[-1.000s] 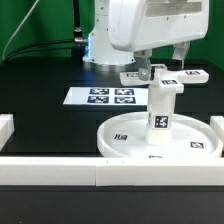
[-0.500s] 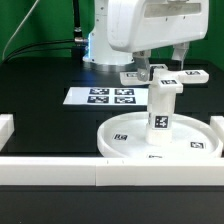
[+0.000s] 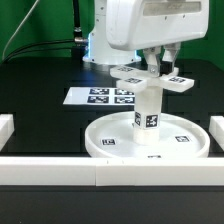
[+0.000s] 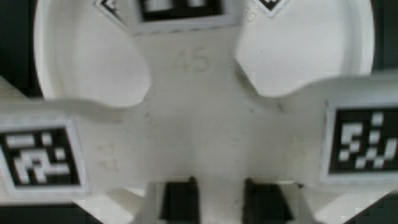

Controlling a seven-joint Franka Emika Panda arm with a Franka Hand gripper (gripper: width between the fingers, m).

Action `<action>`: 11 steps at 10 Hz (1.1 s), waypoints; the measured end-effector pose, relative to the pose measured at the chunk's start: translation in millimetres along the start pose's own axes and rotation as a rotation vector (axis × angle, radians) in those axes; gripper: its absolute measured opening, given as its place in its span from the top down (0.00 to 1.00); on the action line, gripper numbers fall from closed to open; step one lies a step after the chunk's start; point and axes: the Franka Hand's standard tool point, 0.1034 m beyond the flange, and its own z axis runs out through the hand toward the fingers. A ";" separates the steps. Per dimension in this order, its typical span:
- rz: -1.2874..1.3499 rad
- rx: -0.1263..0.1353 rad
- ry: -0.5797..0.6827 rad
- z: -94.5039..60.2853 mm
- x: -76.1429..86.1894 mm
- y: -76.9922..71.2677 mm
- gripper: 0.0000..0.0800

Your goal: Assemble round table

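The large rimmed round disc (image 3: 110, 143) lies flat on the black table near the front bar. The short thick leg (image 3: 147, 108) stands upright at its centre. The cross-shaped base (image 3: 128, 73) sits on top of the leg, its tagged arms spread out. My gripper (image 3: 160, 66) comes down from above and is closing on the base. In the wrist view the base (image 4: 196, 110) fills the picture with a tag on each side. My dark fingertips (image 4: 178, 200) close in on a white part of it, and my gripper (image 4: 222, 200) is still closing there.
The marker board (image 3: 110, 97) lies behind the disc on the exterior view's left. Long white border bars run along the front (image 3: 50, 170) and stand at both sides (image 3: 8, 128). The arm's white body (image 3: 135, 25) hangs over the scene.
The disc, leg and cross-shaped base have all shifted toward the exterior view's left. The base's arms now point in a different direction.
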 end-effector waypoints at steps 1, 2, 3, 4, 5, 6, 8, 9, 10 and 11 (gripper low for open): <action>0.021 0.000 0.000 0.2 -0.2 0.1 0.98; 0.022 0.000 -0.001 0.3 -0.4 0.3 0.98; 0.022 0.000 -0.001 0.3 -0.5 0.4 0.99; 0.022 0.000 -0.001 0.4 -0.6 0.5 0.99; 0.023 0.000 -0.001 0.4 -0.7 0.6 1.00; 0.027 0.000 0.000 -0.2 -0.6 0.8 1.00; 0.147 -0.001 0.017 -12.1 1.6 0.9 0.79; 0.207 0.000 0.020 -14.6 1.2 0.8 0.79; 0.229 -0.001 0.020 -15.0 0.1 2.4 0.52; 0.142 -0.010 0.024 -14.6 -2.8 8.1 0.35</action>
